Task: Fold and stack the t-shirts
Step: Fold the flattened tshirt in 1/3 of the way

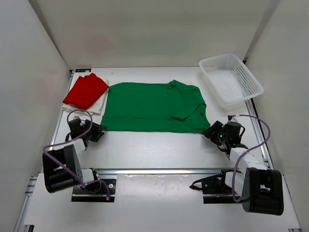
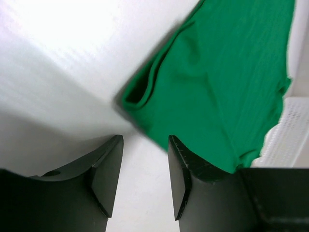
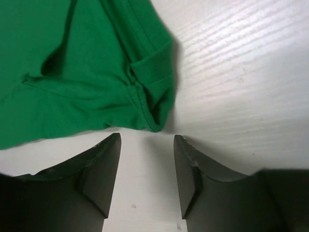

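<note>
Top external view: deep green soft cloth t-shirt lies half-folded mid white table; bright red cloth t-shirt sits on white cloth t-shirt, far left. Left gripper and right gripper gape empty at green's near corners. Probably light, limp; pinch doubled corner hems.

green t-shirt folded flat, centre | red t-shirt folded atop white t-shirt
</note>
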